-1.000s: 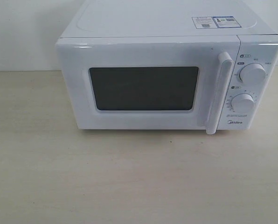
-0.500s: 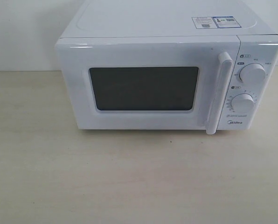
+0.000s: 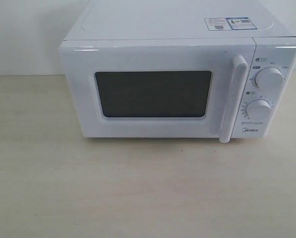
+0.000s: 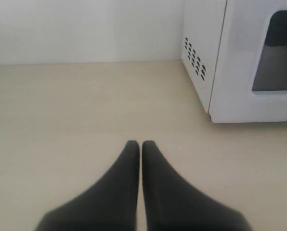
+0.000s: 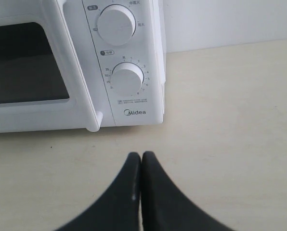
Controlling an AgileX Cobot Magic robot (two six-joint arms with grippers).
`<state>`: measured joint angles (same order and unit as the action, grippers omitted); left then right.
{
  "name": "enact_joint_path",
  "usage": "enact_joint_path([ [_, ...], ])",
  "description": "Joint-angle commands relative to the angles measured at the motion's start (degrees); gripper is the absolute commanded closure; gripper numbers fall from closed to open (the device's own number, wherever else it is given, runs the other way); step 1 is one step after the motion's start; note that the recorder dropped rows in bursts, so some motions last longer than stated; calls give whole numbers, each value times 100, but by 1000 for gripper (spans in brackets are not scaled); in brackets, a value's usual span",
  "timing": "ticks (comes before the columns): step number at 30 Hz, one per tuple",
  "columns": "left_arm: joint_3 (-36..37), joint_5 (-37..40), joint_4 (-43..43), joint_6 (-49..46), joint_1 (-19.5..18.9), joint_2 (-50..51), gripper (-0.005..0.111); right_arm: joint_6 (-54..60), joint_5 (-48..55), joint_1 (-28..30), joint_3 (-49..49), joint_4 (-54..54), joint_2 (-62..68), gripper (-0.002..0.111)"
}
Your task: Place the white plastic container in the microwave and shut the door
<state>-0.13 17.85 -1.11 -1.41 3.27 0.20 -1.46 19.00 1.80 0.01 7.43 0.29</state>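
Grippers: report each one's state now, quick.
Left gripper: closed, holding nothing.
Right gripper: closed, holding nothing.

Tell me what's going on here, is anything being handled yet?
Nothing is being handled. The large white countertop microwave sits on the pale wooden table with its white, dark-windowed door closed. The left gripper and right gripper are both shut and empty, over bare table short of the microwave. The white plastic container shows in no view.
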Motion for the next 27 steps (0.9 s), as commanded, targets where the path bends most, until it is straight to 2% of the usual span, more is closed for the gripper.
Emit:
enact_joint_path([
  [1, 13, 24, 27, 51, -287, -20, 102, 8, -52, 32, -1, -34, -29, 109],
  [27, 13, 40, -123, 61, -316, -20, 102, 10, -52, 32, -1, -34, -29, 109],
])
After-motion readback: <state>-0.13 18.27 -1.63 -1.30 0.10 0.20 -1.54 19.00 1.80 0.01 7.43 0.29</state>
